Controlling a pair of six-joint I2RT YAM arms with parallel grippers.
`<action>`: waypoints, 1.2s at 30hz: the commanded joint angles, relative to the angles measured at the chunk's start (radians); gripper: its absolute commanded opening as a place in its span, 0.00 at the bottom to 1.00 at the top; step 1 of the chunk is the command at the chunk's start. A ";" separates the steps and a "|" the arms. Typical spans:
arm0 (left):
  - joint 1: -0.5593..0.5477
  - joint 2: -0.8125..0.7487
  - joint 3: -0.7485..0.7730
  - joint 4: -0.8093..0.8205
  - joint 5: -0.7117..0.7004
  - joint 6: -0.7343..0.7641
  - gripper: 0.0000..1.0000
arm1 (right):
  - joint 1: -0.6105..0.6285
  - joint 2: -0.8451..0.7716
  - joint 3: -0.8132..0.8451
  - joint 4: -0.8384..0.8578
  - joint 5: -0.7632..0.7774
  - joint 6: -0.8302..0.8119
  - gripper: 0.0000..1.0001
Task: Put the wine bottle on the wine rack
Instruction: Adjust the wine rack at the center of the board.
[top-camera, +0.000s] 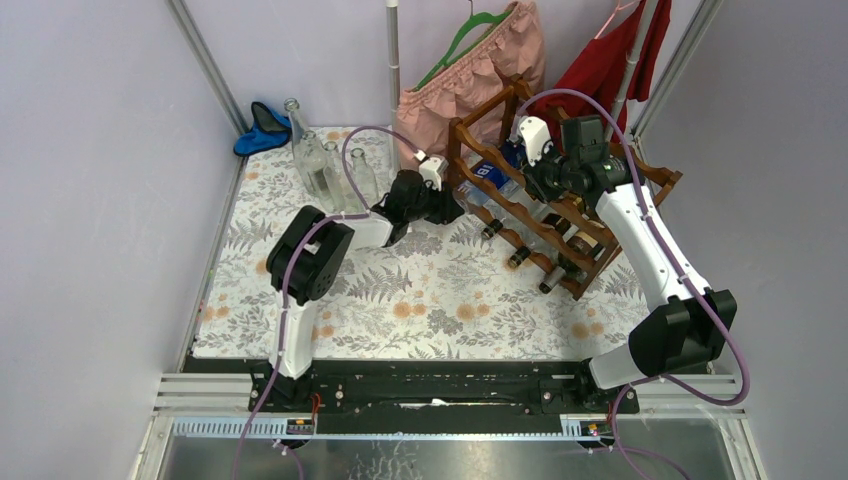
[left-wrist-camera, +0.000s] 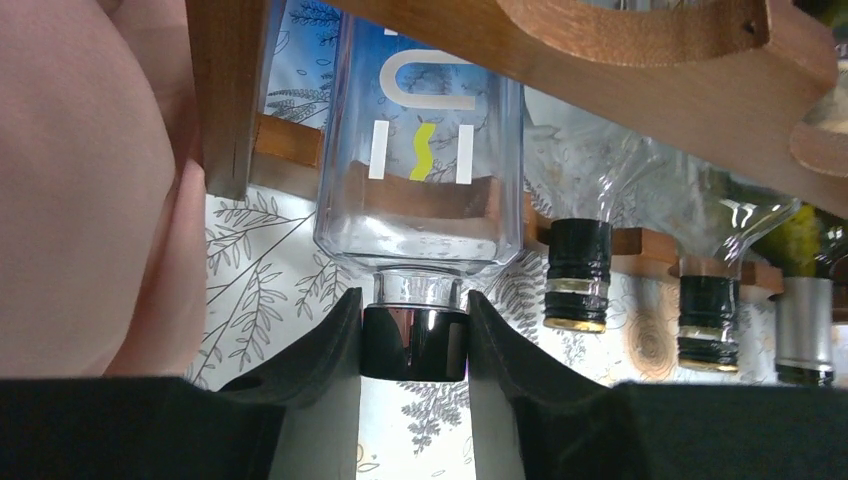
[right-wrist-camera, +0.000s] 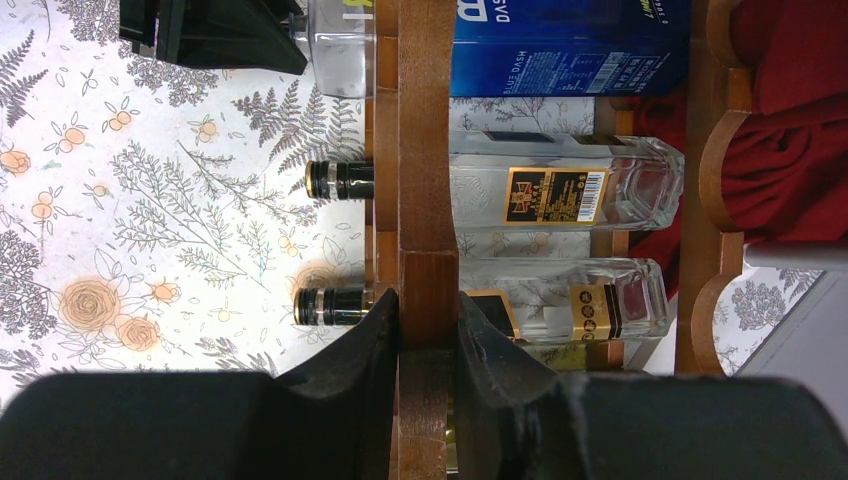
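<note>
Left gripper (left-wrist-camera: 413, 318) is clamped on the black cap (left-wrist-camera: 413, 345) of the wine bottle (left-wrist-camera: 420, 150). The bottle lies neck-out in the wine rack (left-wrist-camera: 640, 40), at its left end. Right gripper (right-wrist-camera: 428, 318) is clamped on one of the rack's wooden bars. The bottle's base is cut off at the frame top, and in the top view it's mostly behind rails. Pink garment (left-wrist-camera: 90, 180) sits just left, neighbour bottle neck (left-wrist-camera: 578, 270) just right. Floral table (top-camera: 430, 300) runs from the necks toward the arm bases.

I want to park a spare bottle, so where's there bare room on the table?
Bare floral cloth spans the front middle, between the left arm and right arm, short of the wine rack. The far-left corner is crowded with glass bottles and a blue object.
</note>
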 joint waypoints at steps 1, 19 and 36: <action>-0.004 0.055 0.000 0.033 0.004 -0.106 0.11 | 0.037 -0.051 -0.015 -0.073 -0.156 -0.020 0.00; 0.003 -0.013 -0.066 0.040 -0.017 -0.152 0.68 | 0.037 -0.056 -0.020 -0.062 -0.174 -0.014 0.01; 0.002 -0.211 -0.268 0.068 -0.017 -0.145 0.76 | 0.038 -0.061 -0.016 -0.069 -0.172 -0.022 0.03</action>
